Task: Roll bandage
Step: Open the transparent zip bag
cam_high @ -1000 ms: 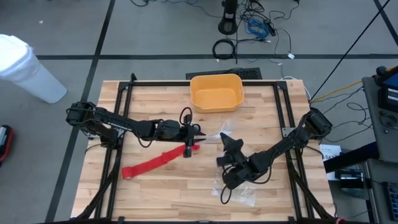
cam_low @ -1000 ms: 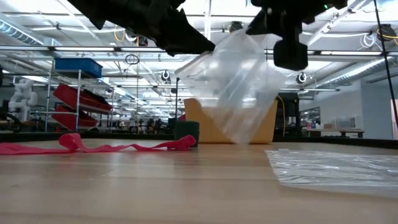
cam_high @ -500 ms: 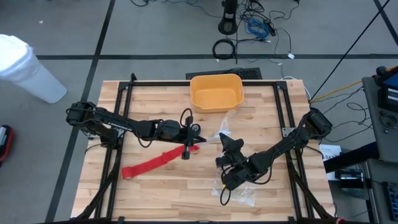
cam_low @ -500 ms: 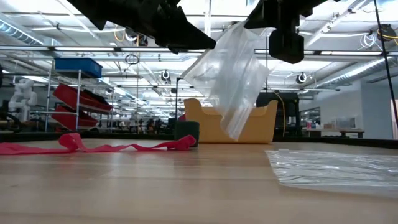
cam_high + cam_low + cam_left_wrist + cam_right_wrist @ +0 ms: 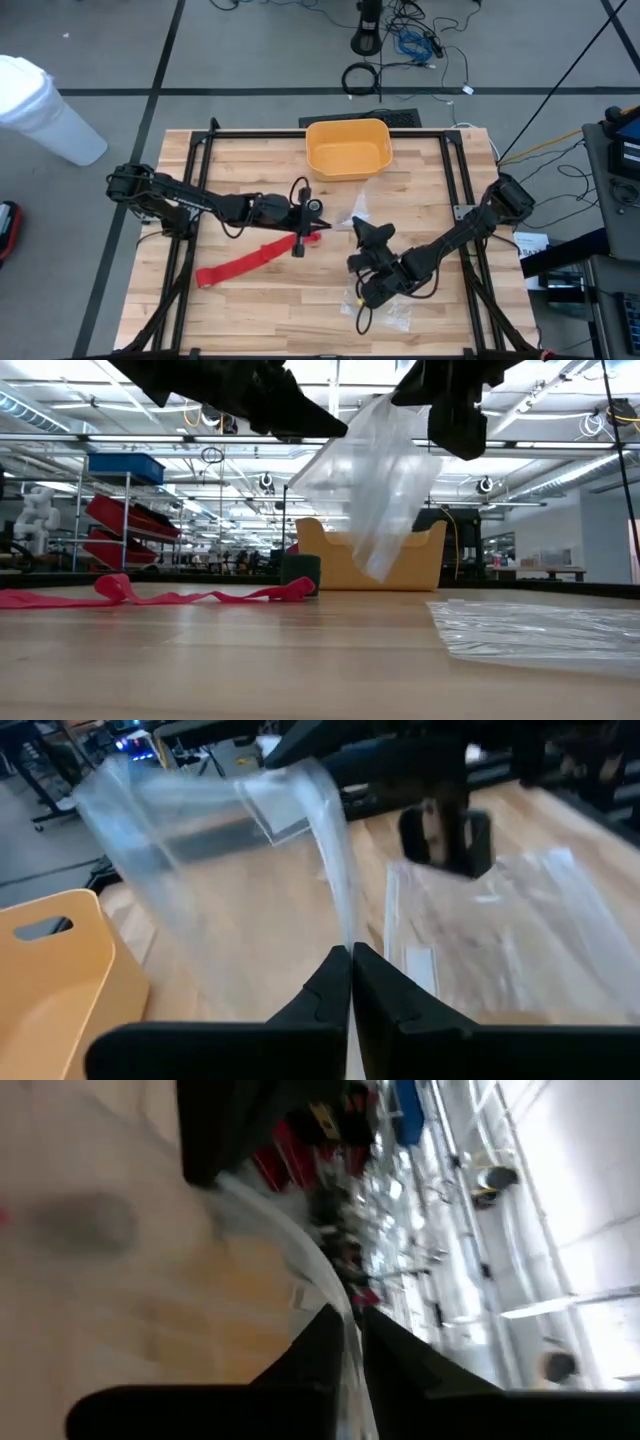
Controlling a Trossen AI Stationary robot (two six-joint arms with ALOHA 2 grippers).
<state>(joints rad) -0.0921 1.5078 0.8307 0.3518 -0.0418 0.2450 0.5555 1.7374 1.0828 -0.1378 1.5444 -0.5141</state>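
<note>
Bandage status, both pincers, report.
Left pincer shut on raised clear bag; right pincer pinching it too. Bandage flat, unrolled. Second bag on table.

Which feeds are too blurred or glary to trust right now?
Right wrist view: heavily smeared, but the black fingers and the clear crinkled plastic bag edge still read. Left wrist view: soft, and the bag is hazy. Low view: bright ceiling lights leave the arms as silhouettes. High view: sharp, and the bright red fabric bandage strip is plain.
</note>
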